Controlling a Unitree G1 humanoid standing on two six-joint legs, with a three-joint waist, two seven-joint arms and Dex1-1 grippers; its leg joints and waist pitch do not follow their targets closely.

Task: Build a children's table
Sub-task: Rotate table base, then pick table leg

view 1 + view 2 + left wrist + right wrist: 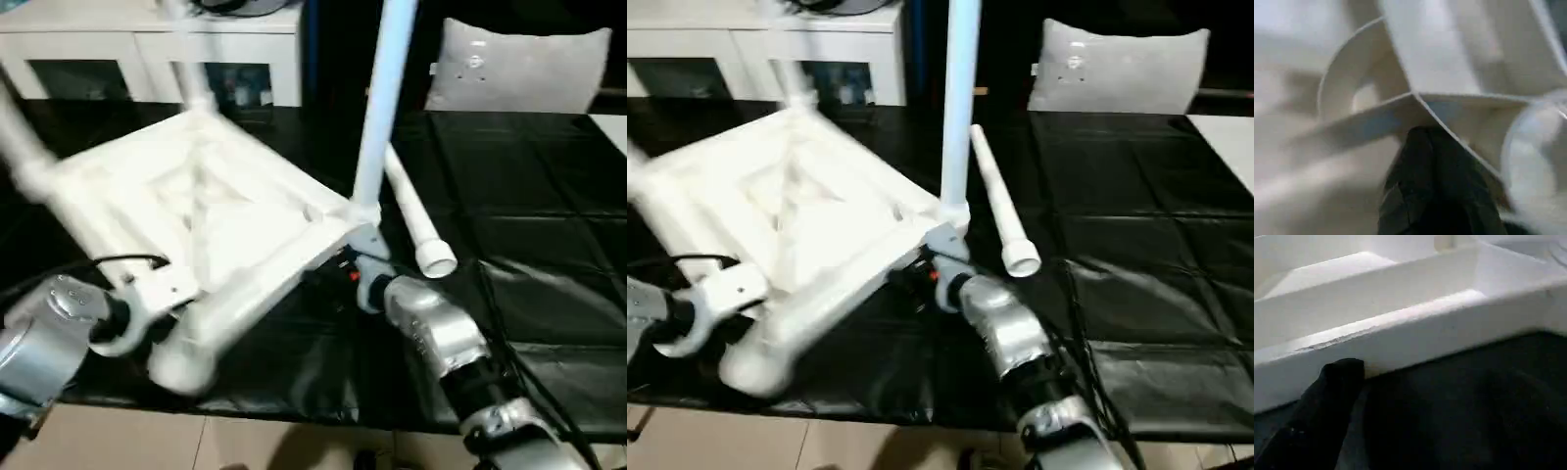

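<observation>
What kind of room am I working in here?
Probably a home-style room or a lab set up like one. A white cabinet with glass doors stands along the back, a grey cushion sits behind the black-covered work surface, and the floor is pale tile.

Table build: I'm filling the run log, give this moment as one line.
tabletop: inverted, tilted | legs fitted: three | loose leg: on black surface | left gripper: shut on rib | right gripper: open at tabletop edge
</observation>
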